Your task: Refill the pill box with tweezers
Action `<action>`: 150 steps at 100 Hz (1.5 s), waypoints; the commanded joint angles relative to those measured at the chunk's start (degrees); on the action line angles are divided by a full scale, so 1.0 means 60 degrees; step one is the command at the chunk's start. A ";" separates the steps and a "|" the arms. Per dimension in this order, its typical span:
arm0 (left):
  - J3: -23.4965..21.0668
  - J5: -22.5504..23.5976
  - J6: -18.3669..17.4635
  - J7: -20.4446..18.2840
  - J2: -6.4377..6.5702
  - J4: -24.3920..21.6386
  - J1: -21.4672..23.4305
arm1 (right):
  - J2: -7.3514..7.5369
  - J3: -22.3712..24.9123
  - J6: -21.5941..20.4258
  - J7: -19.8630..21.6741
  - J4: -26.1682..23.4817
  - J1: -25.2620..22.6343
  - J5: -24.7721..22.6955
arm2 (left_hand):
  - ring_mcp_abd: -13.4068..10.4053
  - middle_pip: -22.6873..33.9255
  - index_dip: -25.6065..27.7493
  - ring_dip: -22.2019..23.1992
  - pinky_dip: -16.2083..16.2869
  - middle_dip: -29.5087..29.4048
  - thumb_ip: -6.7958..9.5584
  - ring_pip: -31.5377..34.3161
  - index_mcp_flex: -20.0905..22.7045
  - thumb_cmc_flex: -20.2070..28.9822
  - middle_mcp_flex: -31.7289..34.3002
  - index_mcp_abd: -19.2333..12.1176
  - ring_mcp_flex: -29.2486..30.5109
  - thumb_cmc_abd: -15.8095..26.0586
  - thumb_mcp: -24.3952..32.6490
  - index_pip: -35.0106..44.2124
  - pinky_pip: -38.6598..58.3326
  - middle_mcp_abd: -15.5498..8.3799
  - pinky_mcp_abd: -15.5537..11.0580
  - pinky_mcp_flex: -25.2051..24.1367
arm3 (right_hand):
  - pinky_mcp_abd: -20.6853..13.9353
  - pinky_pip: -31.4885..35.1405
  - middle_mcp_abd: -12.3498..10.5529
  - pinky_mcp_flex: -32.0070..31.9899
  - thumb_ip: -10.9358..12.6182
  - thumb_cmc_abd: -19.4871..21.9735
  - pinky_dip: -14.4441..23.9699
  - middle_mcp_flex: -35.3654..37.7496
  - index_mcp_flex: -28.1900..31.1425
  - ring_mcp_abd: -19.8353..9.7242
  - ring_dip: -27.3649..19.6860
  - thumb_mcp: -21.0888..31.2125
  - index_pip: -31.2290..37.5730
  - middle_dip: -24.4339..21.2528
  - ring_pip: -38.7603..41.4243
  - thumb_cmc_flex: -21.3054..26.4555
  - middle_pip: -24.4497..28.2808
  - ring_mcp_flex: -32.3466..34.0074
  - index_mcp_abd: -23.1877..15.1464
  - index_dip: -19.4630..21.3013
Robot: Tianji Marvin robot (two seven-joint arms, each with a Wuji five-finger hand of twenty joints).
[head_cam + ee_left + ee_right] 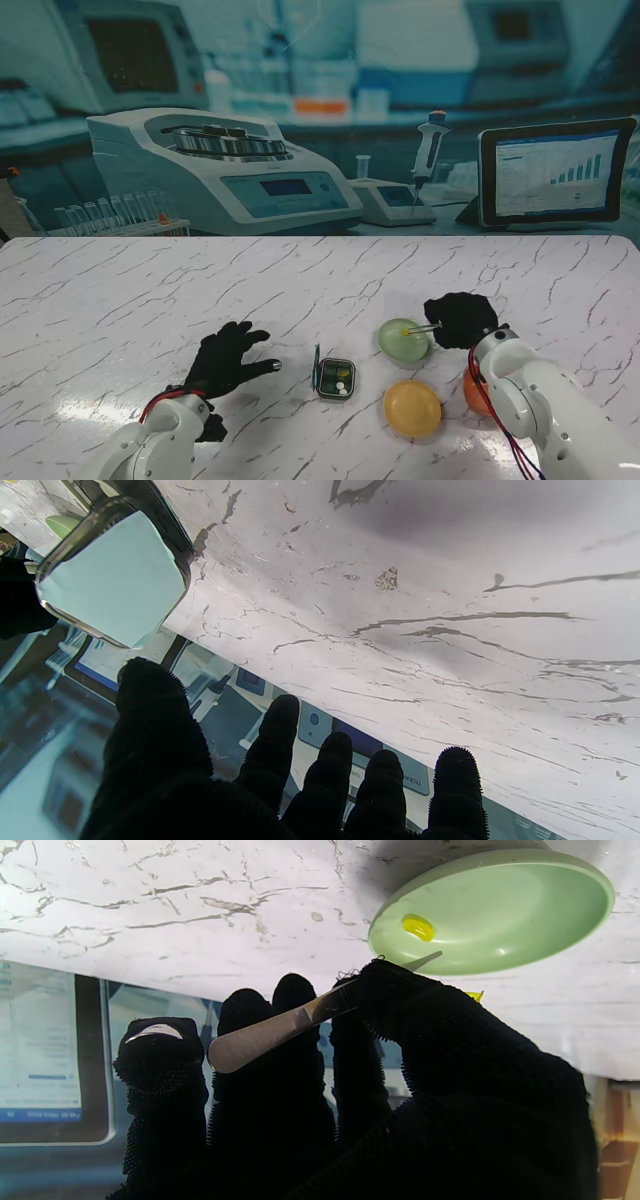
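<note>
Nearest to the robot, the left hand (228, 362) hovers above the table with fingers spread, holding nothing. Just right of it the pill box (335, 377) stands open, with a few pills already inside. Farther off, the right hand (459, 319) pinches the tweezers (280, 1026), tips above the green dish (492, 910) where one yellow pill (418, 926) waits. I judge the refill partly done.
</note>
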 commanded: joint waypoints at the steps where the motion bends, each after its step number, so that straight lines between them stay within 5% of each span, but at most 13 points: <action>1: 0.0029 -0.0067 -0.0140 -0.0128 -0.0026 -0.0017 0.0027 | -0.0025 -0.0097 0.0055 0.0104 0.0048 0.0050 -0.0025 | -0.0131 -0.0080 -0.0152 0.0040 0.0042 -0.0054 0.0311 -0.0106 -0.0151 -0.0078 -0.0138 -0.0230 -0.0281 0.0358 0.0092 -0.0106 -0.0057 -0.0025 0.0060 -0.0101 | -0.4980 0.0031 0.0208 0.0005 0.0013 0.0438 -0.0045 -0.0176 -0.0033 -0.0284 0.0068 0.0309 0.0513 0.0038 0.0065 0.0430 0.0030 -0.0107 -0.1000 0.0140; 66: -0.0056 -0.0125 -0.0109 -0.0175 -0.0025 -0.0084 0.0124 | 0.0040 -0.0496 0.0313 0.0820 0.0119 0.0370 -0.0163 | -0.0096 -0.0117 -0.0176 0.0021 -0.0009 -0.0079 0.0318 -0.0154 -0.0240 -0.0180 -0.0196 -0.0268 -0.0311 0.0355 0.0098 -0.0155 -0.0230 0.0019 0.0064 -0.0095 | -0.4829 -0.0067 0.0124 -0.0274 -0.0171 0.0517 -0.0011 -0.0319 -0.0201 -0.0210 0.0075 0.0152 0.0487 0.0047 -0.0076 0.0537 -0.0130 -0.0350 -0.1039 0.0024; 150: -0.0143 -0.0113 -0.0172 -0.0085 -0.0038 -0.0091 0.0232 | 0.0036 -0.1018 0.0793 0.0816 0.0536 0.0873 -0.0140 | -0.0099 -0.0119 -0.0167 0.0025 0.0075 -0.0080 0.0318 -0.0154 -0.0229 -0.0188 -0.0203 -0.0294 -0.0312 0.0334 0.0100 -0.0147 -0.0236 0.0036 0.0062 -0.0094 | -0.4817 -0.0021 0.0096 -0.0345 -0.0200 0.0556 -0.0013 -0.0345 -0.0241 -0.0226 0.0119 0.0100 0.0496 0.0105 -0.0101 0.0553 -0.0189 -0.0402 -0.1052 0.0008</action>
